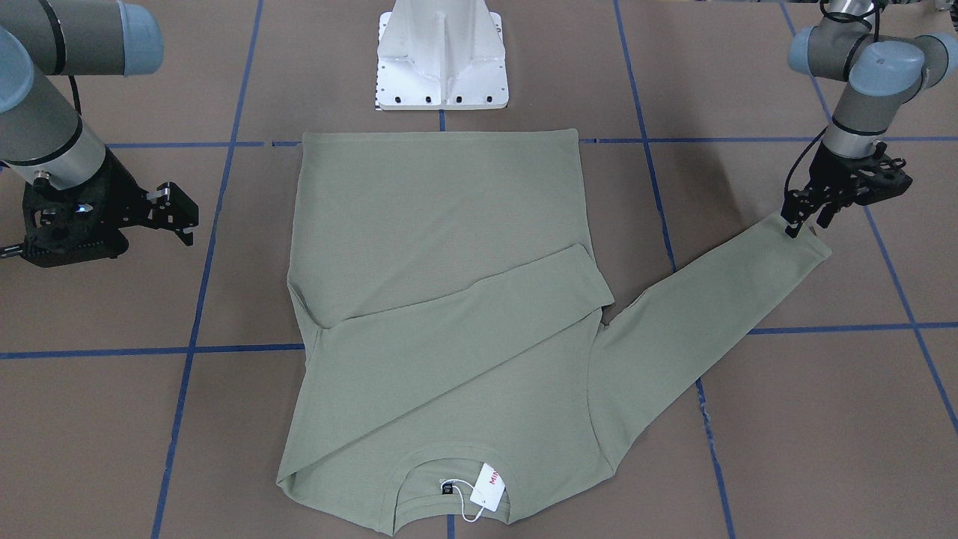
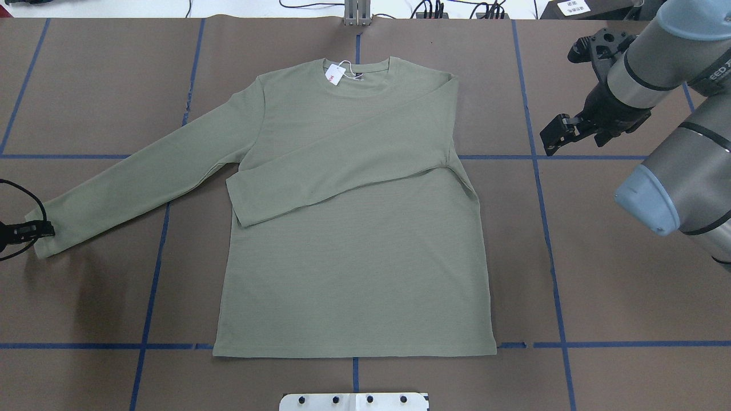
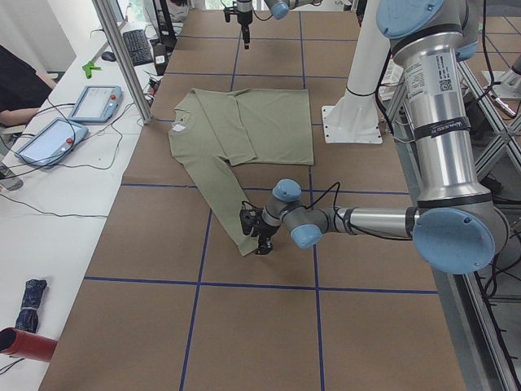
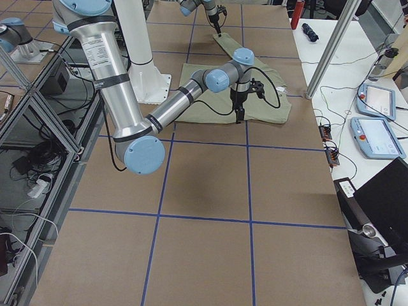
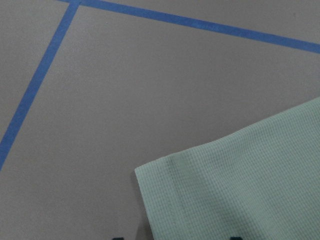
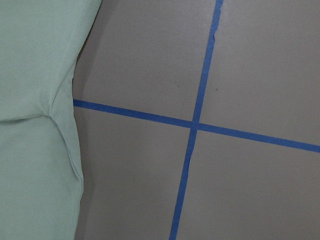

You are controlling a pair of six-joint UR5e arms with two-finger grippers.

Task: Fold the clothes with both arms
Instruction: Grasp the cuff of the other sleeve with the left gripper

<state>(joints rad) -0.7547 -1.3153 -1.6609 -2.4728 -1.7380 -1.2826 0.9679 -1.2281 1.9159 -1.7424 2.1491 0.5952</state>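
a sage-green waffle-knit shirt (image 2: 354,274) is lying flat mid-table (image 2: 599,297) on brown paper gridded with blue tape (image 2: 551,257). one sleeve is folded across the chest, the other stretching toward the robot's left. the left gripper (image 1: 807,222) is hovering at that cuff (image 5: 225,190), fingers spread. the right gripper (image 1: 179,215) is hanging wide apart over bare table off the shirt's right edge.

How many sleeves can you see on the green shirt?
2. One sleeve is folded across the shirt; the other sleeve lies stretched out on the table, its cuff at the left gripper.
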